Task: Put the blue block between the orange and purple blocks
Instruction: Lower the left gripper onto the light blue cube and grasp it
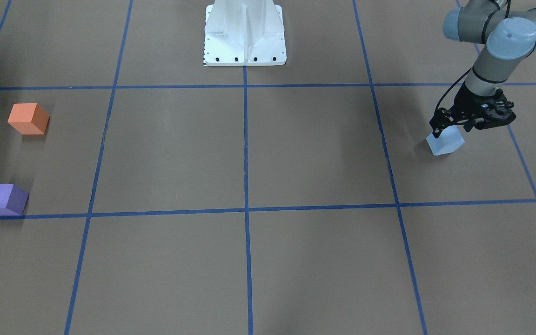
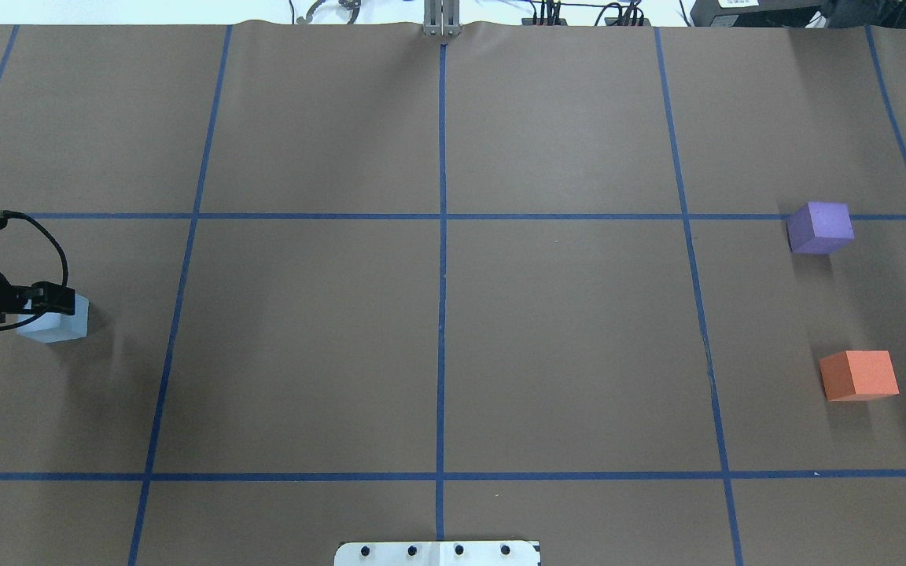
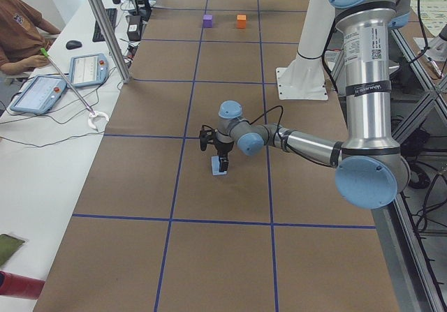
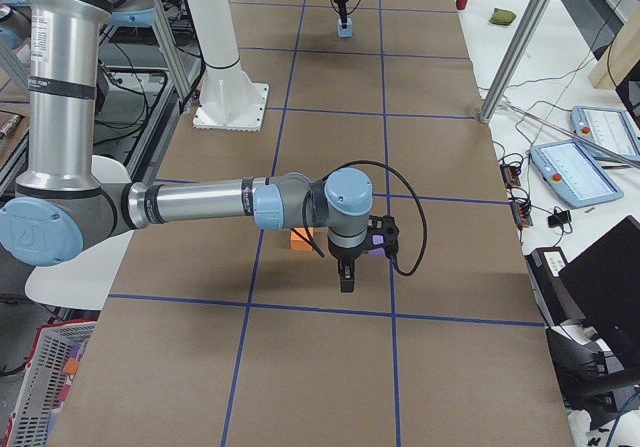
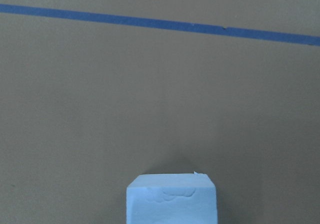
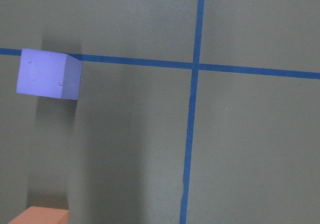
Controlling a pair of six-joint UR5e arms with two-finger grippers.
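Observation:
The pale blue block (image 1: pixel 445 143) sits on the brown table at my far left; it also shows in the overhead view (image 2: pixel 56 324) and at the bottom of the left wrist view (image 5: pixel 172 201). My left gripper (image 1: pixel 449 126) is right over it, jaws spread to either side of its top, and looks open. The orange block (image 2: pixel 858 375) and the purple block (image 2: pixel 819 227) sit apart at my far right. My right gripper (image 4: pixel 347 279) hovers by them and shows only in the exterior right view, so I cannot tell its state.
Blue tape lines divide the brown table (image 2: pixel 437 330) into squares. The robot's white base plate (image 1: pixel 244 35) stands at mid-table on my side. A gap of bare table lies between the orange (image 6: pixel 40 216) and purple (image 6: pixel 47 73) blocks.

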